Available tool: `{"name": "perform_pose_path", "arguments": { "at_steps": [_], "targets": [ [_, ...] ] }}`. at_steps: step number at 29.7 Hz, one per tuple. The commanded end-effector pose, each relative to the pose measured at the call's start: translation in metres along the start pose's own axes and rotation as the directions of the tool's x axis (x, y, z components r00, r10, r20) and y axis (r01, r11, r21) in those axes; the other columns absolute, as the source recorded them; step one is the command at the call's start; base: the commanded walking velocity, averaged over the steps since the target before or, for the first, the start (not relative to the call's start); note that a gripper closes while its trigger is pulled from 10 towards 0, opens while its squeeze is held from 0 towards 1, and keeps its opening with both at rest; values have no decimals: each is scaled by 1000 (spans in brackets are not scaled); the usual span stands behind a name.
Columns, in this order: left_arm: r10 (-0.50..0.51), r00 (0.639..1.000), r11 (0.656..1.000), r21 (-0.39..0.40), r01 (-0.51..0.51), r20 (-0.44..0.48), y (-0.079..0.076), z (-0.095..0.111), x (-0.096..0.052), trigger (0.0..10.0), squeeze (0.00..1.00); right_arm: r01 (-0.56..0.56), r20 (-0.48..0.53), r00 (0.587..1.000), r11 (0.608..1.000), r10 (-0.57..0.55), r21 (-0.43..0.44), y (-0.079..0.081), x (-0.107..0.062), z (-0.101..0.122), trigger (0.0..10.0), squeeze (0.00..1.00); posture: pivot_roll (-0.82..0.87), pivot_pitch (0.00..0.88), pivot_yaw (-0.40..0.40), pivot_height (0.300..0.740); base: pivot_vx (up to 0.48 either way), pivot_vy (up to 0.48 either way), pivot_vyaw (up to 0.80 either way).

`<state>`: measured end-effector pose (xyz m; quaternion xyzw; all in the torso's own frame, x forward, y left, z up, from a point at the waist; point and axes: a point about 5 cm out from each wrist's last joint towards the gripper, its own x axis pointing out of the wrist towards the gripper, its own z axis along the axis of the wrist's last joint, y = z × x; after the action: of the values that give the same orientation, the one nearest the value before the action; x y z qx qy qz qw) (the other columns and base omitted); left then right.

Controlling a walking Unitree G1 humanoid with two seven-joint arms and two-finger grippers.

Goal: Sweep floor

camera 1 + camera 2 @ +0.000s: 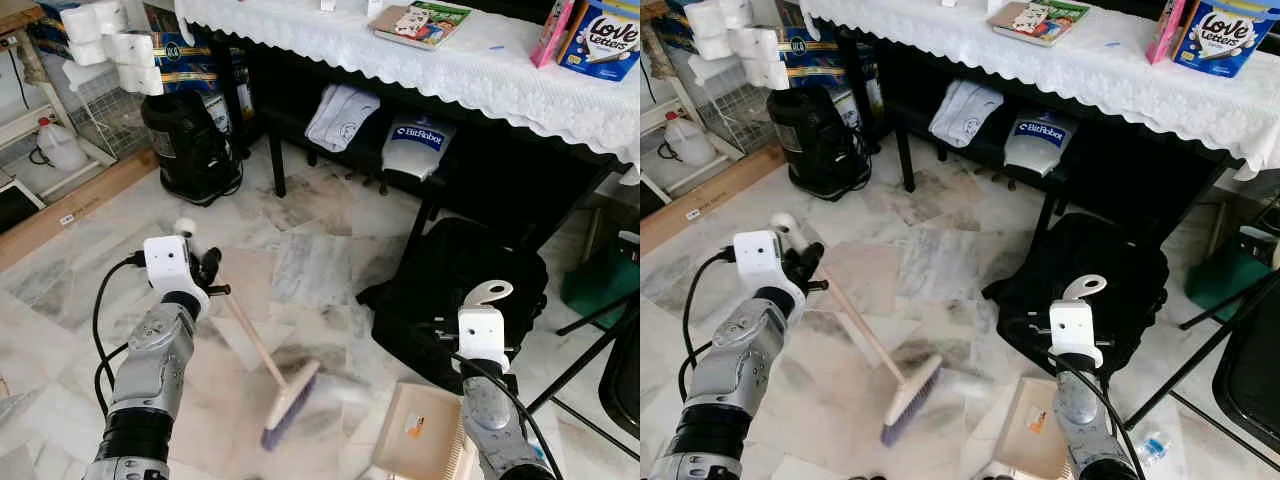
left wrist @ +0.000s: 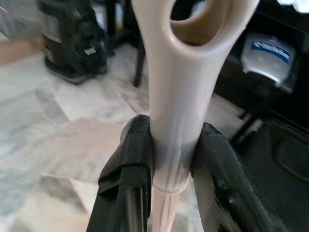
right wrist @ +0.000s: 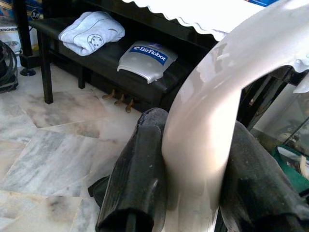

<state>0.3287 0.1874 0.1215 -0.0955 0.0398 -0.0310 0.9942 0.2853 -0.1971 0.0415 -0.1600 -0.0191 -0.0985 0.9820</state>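
The left end effector (image 2: 169,164) grips the beige plastic broom (image 1: 262,356), bristles on the marble floor (image 1: 320,250) beside the black bag (image 1: 470,270). The right end effector (image 3: 193,183) clamps the beige dustpan (image 1: 420,430) just before that bag.

The broom (image 1: 270,372) is cream with a thin handle and purplish bristles; it slants from the left gripper (image 1: 208,272) down to the marble floor (image 1: 310,260), head blurred. The beige dustpan (image 1: 420,432) sits just right of it, its handle clamped by the right gripper (image 3: 193,193).

Broom head (image 1: 290,402) — motion-blurred; dustpan (image 1: 420,440) — edge-cropped
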Motion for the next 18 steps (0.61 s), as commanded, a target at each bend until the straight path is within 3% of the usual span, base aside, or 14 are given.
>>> {"name": "perform_pose_path", "arguments": {
  "at_steps": [1,4,8,13,18],
  "targets": [
    [-25,1000,999,-22,25,-7,-3,1,2,10000,0,-1,-43,999,1000,0,-16,-3,-7,-10,10000,0,29,155,24,740,0,0,0],
    [-107,994,994,-19,107,-29,-10,-1,1,10000,0,2,-45,999,1000,-3,-18,-5,-6,-10,10000,0,33,152,21,740,0,0,0],
    [-144,989,989,-29,144,-28,-12,1,0,10000,0,0,-45,999,1000,-1,-19,-5,-6,-10,10000,0,36,152,20,740,0,0,0],
    [-297,955,954,-48,296,-16,-21,11,-6,10000,0,-8,-44,999,1000,8,-16,-2,-3,-8,10000,0,47,150,18,740,0,0,0],
    [-348,937,937,-25,348,-14,-22,17,-8,10000,0,-11,-43,999,1000,11,-13,-1,-2,-7,10000,0,48,147,18,740,0,0,0]
  ]
}}
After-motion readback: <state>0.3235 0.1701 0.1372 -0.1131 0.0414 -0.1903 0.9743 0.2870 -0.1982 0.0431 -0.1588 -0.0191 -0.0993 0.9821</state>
